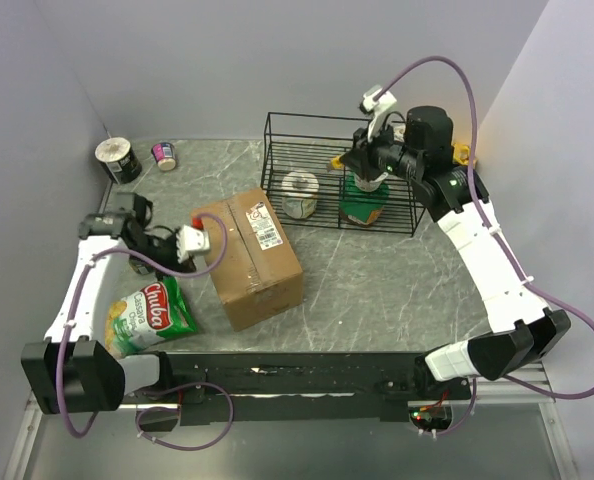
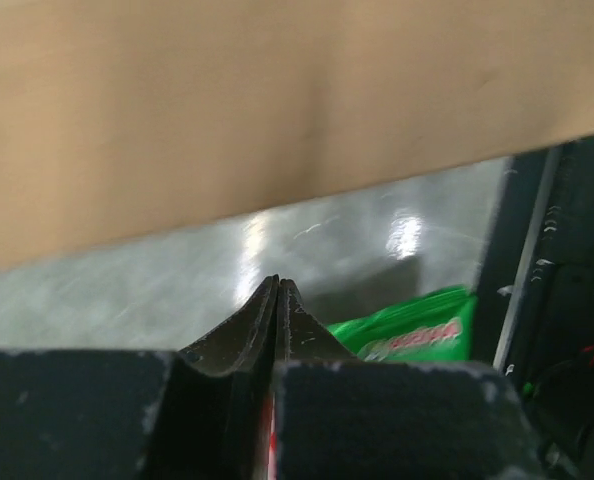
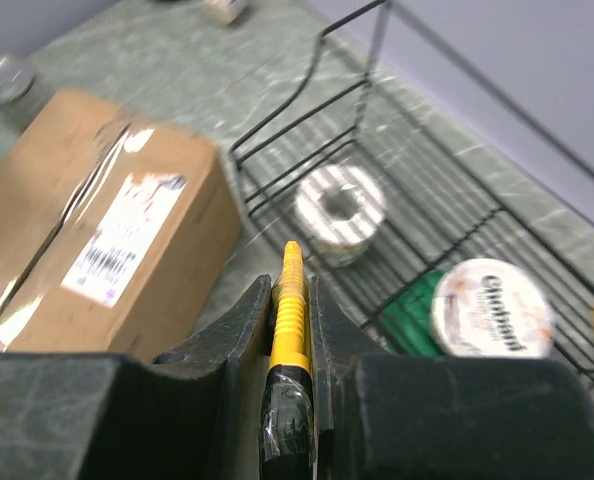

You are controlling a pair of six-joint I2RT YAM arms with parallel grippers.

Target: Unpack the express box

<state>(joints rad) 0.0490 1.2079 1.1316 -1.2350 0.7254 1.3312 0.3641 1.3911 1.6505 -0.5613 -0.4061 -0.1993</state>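
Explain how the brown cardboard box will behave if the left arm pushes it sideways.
The express box looks stiff, so it probably keeps its shape. It sits low and wide on the glossy table, so it likely slides rather than tips. Taped shut, its weight cannot be judged.

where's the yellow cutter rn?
Right wrist view: the yellow cutter is pinched between the fingers of the right gripper, over the black wire basket, right of the express box.

brown corrugated cardboard express box (image 2: 227,100): blurred in left wrist view, cut off at top and sides
white printed label (image 3: 122,240): print too blurred to read
green snack bag (image 2: 417,330): lower part behind left gripper (image 2: 279,285)
yellow ribbed tool (image 3: 291,310): base hidden inside right gripper (image 3: 288,283)
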